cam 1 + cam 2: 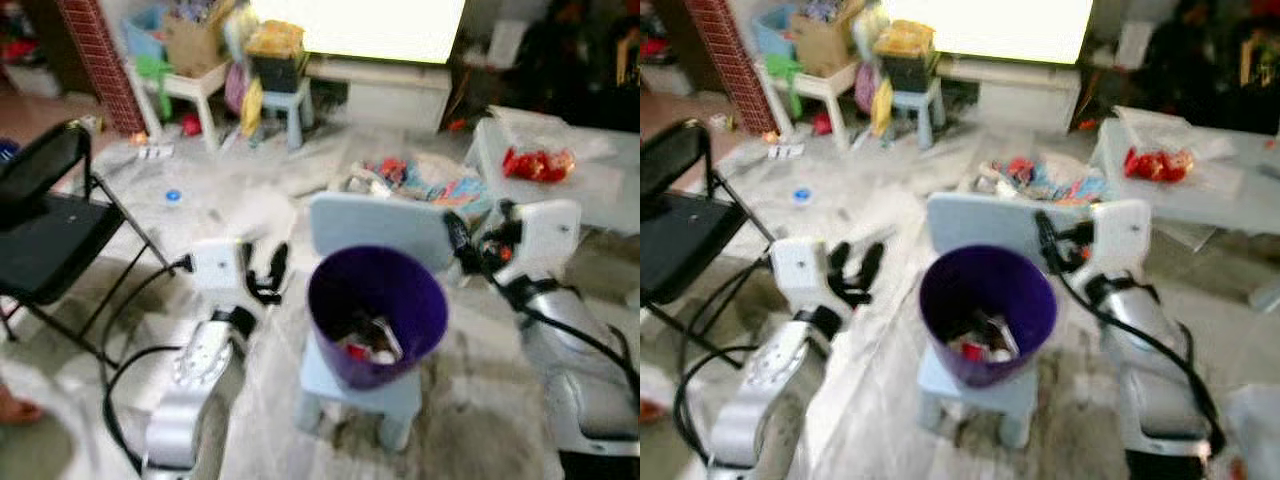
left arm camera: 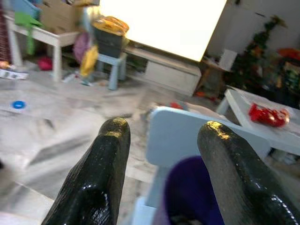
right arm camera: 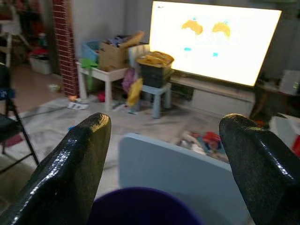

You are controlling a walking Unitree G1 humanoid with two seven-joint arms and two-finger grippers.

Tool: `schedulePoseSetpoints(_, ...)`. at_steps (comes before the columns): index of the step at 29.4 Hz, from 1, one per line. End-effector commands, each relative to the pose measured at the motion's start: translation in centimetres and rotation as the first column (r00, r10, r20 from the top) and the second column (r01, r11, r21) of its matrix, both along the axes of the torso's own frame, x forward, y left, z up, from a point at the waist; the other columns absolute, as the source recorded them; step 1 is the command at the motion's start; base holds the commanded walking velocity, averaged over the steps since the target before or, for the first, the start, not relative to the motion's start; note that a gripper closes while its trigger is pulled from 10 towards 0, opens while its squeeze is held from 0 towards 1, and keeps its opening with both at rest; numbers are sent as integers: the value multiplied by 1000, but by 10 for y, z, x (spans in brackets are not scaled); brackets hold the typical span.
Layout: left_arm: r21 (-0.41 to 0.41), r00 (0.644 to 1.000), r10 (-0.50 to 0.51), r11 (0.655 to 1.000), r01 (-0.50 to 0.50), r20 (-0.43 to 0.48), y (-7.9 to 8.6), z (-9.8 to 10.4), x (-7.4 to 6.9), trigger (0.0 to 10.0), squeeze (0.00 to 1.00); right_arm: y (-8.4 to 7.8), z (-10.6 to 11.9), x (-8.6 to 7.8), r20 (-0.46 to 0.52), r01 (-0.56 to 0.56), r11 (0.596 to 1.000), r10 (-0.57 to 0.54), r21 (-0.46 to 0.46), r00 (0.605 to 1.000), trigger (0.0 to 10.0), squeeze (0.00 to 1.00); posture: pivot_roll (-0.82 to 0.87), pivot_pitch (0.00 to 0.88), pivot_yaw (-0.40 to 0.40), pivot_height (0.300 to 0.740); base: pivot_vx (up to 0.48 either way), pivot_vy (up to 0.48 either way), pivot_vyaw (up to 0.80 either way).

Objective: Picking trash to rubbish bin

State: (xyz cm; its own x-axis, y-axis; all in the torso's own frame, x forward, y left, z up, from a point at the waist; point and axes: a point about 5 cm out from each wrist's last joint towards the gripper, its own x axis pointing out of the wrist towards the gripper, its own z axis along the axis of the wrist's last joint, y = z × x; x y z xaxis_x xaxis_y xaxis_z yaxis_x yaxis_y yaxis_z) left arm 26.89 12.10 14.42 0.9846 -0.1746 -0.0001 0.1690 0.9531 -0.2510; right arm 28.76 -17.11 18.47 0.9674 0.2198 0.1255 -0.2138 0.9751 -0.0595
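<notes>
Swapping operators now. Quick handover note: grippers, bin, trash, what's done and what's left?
Left gripper: jaws open, empty, left of the purple bin.
Right gripper: jaws open, empty, at the bin's right rim.
The bin sits on a small pale blue chair; some trash is already inside.
Left: colourful litter on the floor behind the chair and a blue cap further left look like the next pickups.

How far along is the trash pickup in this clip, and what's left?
Partly done: the purple bin on the small blue chair already holds some trash. Nothing is in hand; the left hand and right hand are both open and empty beside the bin. Left: colourful litter on the floor behind the chair, and a blue cap.
</notes>
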Motion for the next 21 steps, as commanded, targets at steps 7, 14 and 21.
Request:
schedulePoseSetpoints(7,-13,1000,-21,1000,21,17,-8,3,1,10000,0,-8,3,0,8,27,1000,-27,-11,1000,10000,0,-9,93,-11,740,0,247,0)
schedulePoseSetpoints(14,-17,1000,-13,1000,13,21,-8,5,3,10000,0,-8,4,1,11,30,1000,-30,-8,1000,10000,0,-10,91,-11,740,0,0,0)
schedulePoseSetpoints(21,-19,1000,-9,1000,10,27,-8,6,5,10000,0,-6,4,4,10,28,1000,-28,-8,1000,10000,0,-11,83,-10,740,0,0,-593)
